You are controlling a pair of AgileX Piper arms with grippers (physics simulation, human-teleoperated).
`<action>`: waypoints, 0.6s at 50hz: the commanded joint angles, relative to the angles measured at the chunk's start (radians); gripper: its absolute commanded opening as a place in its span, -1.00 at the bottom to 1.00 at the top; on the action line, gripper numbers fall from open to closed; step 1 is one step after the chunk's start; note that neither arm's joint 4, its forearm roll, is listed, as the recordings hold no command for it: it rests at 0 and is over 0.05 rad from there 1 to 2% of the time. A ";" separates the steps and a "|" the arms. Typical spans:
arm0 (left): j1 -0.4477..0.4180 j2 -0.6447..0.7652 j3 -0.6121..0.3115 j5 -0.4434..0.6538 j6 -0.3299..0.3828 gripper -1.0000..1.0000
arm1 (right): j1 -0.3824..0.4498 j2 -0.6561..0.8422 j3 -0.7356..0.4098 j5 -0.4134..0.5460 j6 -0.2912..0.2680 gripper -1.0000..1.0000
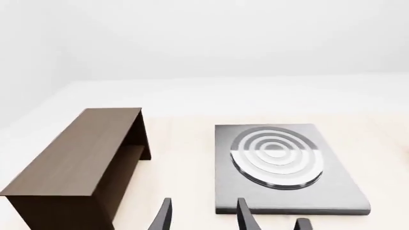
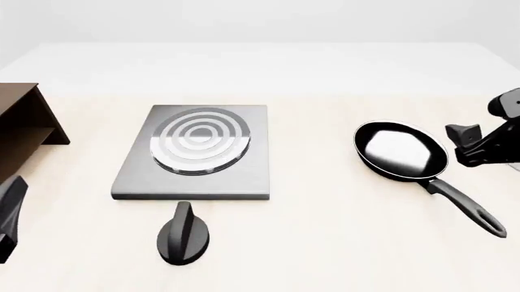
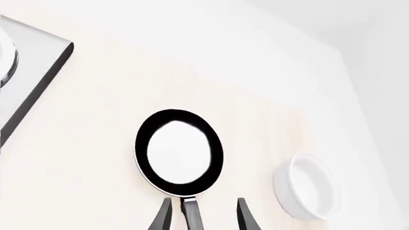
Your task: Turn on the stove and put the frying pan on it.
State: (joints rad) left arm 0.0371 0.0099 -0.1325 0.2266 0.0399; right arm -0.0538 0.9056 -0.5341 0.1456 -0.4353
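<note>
The stove (image 2: pixel 138 176) is a flat grey slab with a ringed burner (image 2: pixel 201 140), left of the table's middle. Its black knob (image 2: pixel 184 234) stands apart in front of it. The frying pan (image 2: pixel 402 149) lies to the right, with its handle (image 2: pixel 467 207) pointing toward the near right. My right gripper (image 2: pixel 479 143) hovers open beside the pan. In the right wrist view (image 3: pixel 203 218) the handle (image 3: pixel 190 215) shows between the spread fingers, untouched. My left gripper (image 1: pixel 204 218) is open and empty, near the stove's (image 1: pixel 281 191) front left. It shows at the left edge of the front view (image 2: pixel 10 213).
A brown wooden cabinet (image 2: pixel 24 121) stands at the far left, also seen in the left wrist view (image 1: pixel 83 158). A white bowl (image 3: pixel 307 184) sits on the table beside the pan in the right wrist view. The knob's tip (image 1: pixel 303 224) shows in the left wrist view.
</note>
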 commanded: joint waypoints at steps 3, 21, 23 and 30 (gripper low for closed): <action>0.016 -0.010 0.004 -0.005 0.015 1.00 | -0.065 0.169 0.062 -0.131 -0.087 1.00; 0.025 -0.009 0.015 0.008 -0.033 1.00 | -0.092 0.384 0.196 -0.405 -0.112 1.00; 0.033 -0.010 0.019 0.004 -0.026 1.00 | -0.099 0.408 0.200 -0.431 -0.112 1.00; 0.027 -0.010 0.007 0.027 -0.053 1.00 | -0.129 0.474 0.209 -0.498 -0.133 1.00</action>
State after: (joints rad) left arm 0.0629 0.0008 -0.1238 0.2349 0.0208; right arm -0.1506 1.2782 -0.3587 -0.2391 -0.5459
